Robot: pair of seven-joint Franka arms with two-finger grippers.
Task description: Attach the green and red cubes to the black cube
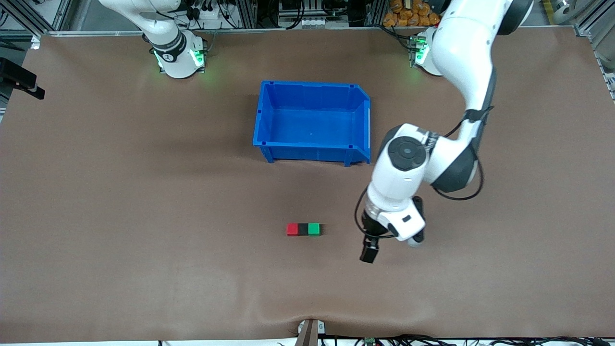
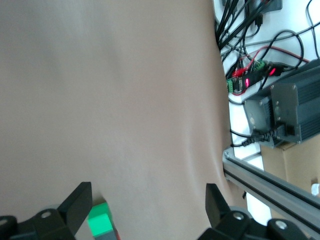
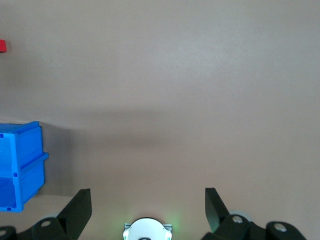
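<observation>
One row of three cubes is set on the table [image 1: 144, 269], nearer the front camera than the blue bin [image 1: 312, 120]: red cube [image 1: 292, 229], black cube [image 1: 302, 229], green cube [image 1: 313, 229], faces touching, evidently already joined. The left gripper [image 1: 369, 252] is moving away above the table, jaws open, nothing gripped, presumably after release. The right gripper [image 3: 148, 205] is kept waiting above the table near its base, jaws open.

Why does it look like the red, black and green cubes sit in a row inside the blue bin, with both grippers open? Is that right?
Not quite. The red cube, black cube and green cube do sit in a row, but on the bare table, nearer the front camera than the blue bin, as the front view shows. Both the left gripper and right gripper are open.
</observation>
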